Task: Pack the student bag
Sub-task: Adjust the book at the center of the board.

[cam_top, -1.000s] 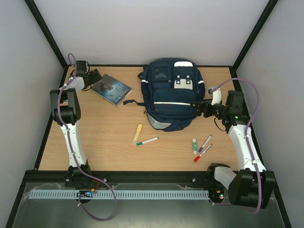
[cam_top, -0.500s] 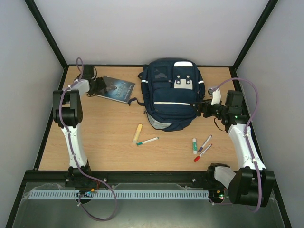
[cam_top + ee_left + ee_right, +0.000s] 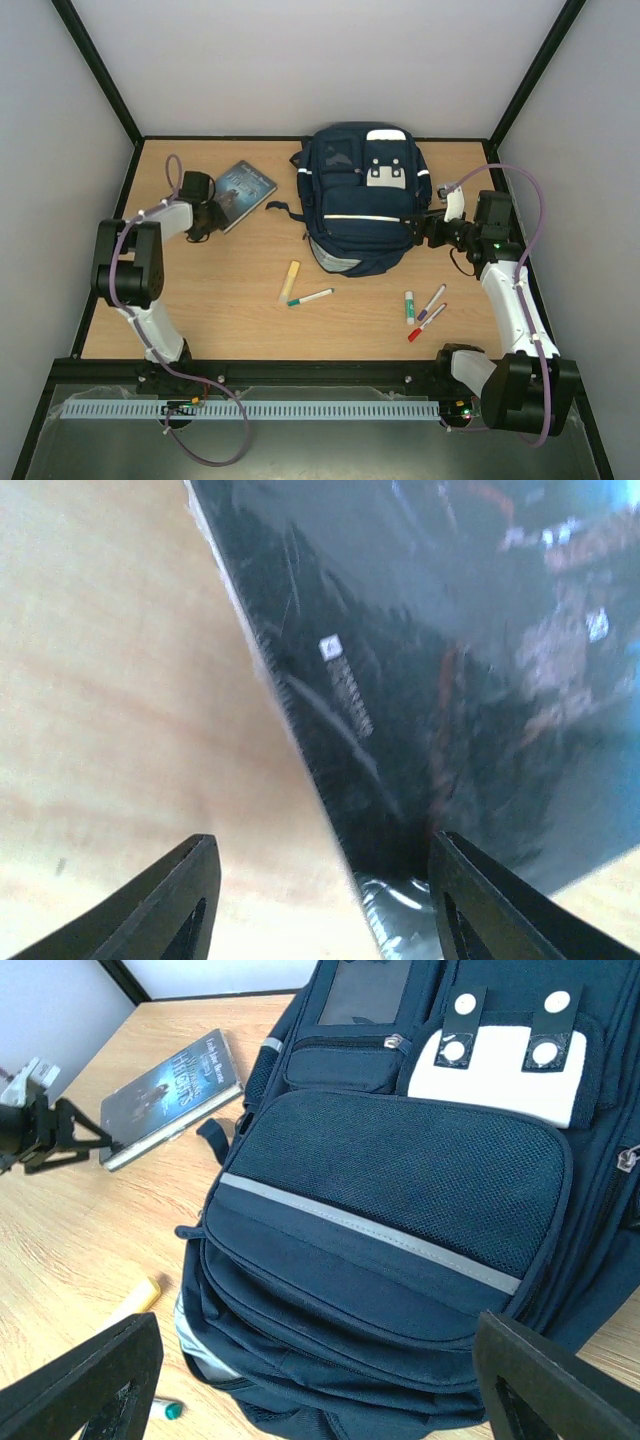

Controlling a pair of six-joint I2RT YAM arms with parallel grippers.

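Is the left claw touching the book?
Cannot tell. In the left wrist view the left claw straddles the book edge; one finger clear, the other overlaps the cover.

We see a smooth, matt wood-grain counter (image 3: 230,290), the student bag (image 3: 360,200) of navy woven cloth with a coarse mesh pocket panel and a shiny grey stripe, a book (image 3: 450,680) whose dark cover is glossy and finely scratched, and the left tool (image 3: 325,890) in matt black plastic.
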